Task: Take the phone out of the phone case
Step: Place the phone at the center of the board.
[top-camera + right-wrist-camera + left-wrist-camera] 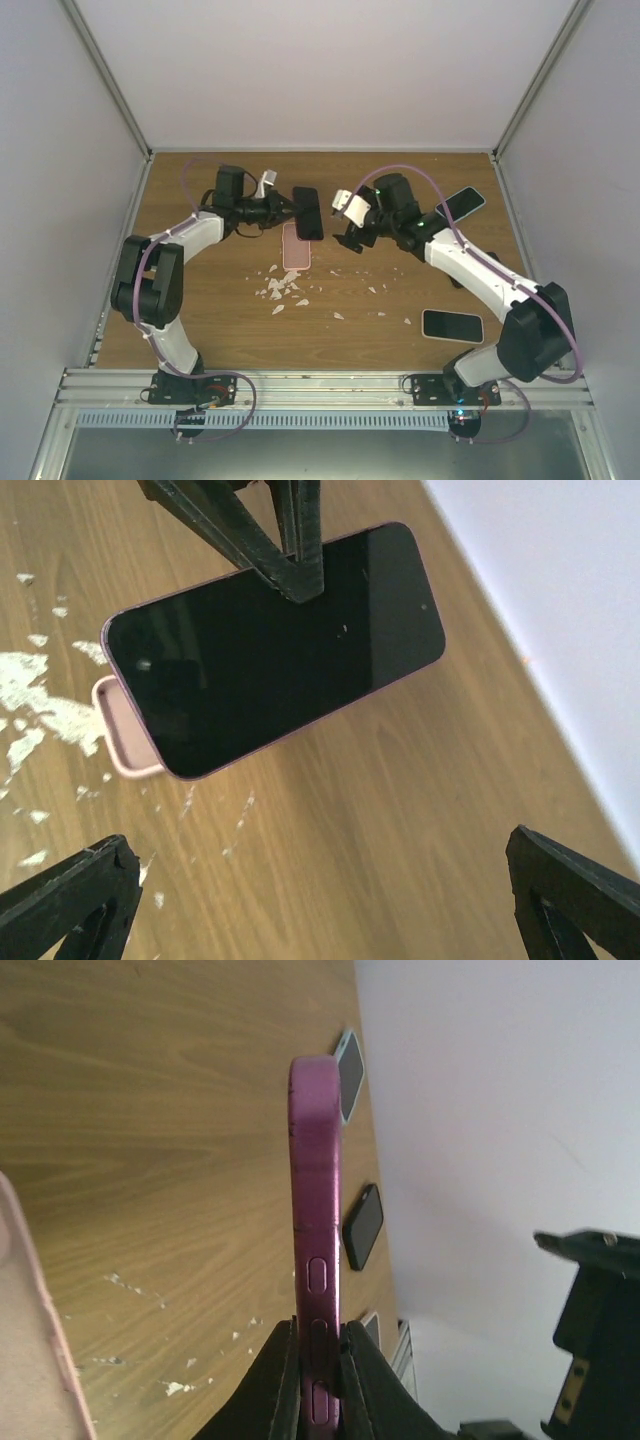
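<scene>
Pink phone case (297, 246) lies flat on the wooden table (200, 320) at the centre of the top view, and the phone (308, 212) is already out of it – it sits just above the case in the frame, held off the wood by the left gripper (283, 207). Left wrist view: the fingers (362, 1380) are pinched on the phone's magenta edge (315, 1240) at the bottom centre, side buttons facing the camera, the case (30, 1340) at the lower left edge of the frame. Right wrist view: the phone's dark screen (275, 645) faces the camera, tilted, upper centre of the frame, with one end of the case (125, 730) poking out from behind its lower left corner. Right gripper (350, 235) is right of the phone in the top view, near but apart from it, jaws spread wide with nothing between them – its fingertips (70, 895) sit in the bottom corners of its own view. White flakes (285, 290) are scattered on the wood below the case; three other phones (452, 325) lie at the right side of the table
</scene>
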